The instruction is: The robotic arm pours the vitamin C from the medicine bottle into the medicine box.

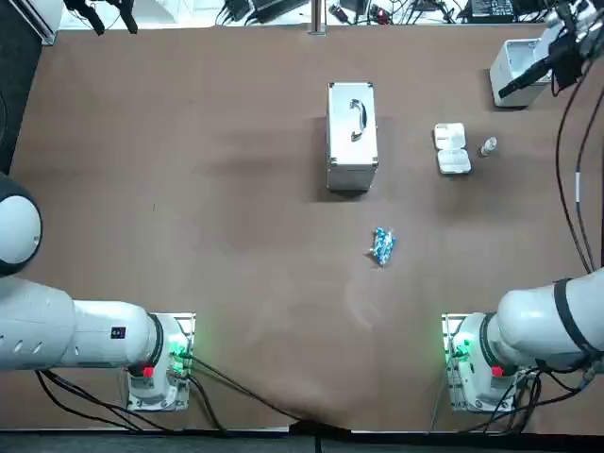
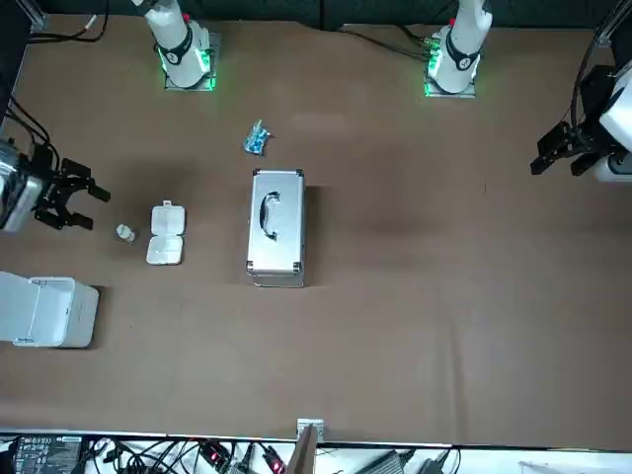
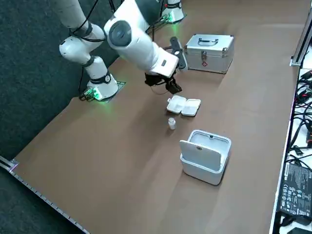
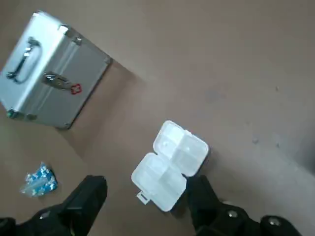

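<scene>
The right arm's black two-finger pincer (image 2: 91,207) hangs in the air to the robot's right of the silver aluminium case with a black handle (image 1: 352,137). Its jaws stand wide apart. Nothing sits between them and neither fingertip (image 4: 93,189) touches anything. In the wrist view the open white plastic medicine box shows in the gap between the jaws, lying on the brown table below them.

The medicine box rests flat on the table to the right of the case. It is set well apart from the case, with its lid folded back and its compartments facing up. What lies in them cannot be told. The small clear medicine bottle with a white cap (image 3: 171,123) stands just beside the box, on the side away from the case. It appears upright and apart from the box. From the front camera the pincer shows a little further from the case than the bottle, raised above it.

A crumpled blue-and-white packet (image 1: 382,246) lies on the robot's side of the case. A white rectangular bin with its lid raised (image 3: 204,155) sits further to the right of the case than the bottle, toward the table's far edge.
</scene>
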`<act>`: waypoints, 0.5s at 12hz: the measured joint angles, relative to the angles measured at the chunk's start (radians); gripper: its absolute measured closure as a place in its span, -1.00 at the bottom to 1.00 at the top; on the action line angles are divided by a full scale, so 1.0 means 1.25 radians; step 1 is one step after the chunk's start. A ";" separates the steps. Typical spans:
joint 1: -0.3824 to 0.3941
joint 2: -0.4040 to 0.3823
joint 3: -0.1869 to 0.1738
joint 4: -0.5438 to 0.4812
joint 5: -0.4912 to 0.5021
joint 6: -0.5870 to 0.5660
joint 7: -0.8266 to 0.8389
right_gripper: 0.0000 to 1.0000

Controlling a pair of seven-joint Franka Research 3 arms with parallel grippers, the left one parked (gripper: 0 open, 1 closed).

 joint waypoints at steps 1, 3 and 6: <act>0.021 -0.005 0.000 0.001 -0.029 0.010 0.064 -1.00; 0.062 -0.013 0.000 0.008 -0.089 0.036 0.188 -1.00; 0.117 -0.034 0.001 0.018 -0.191 0.078 0.360 -1.00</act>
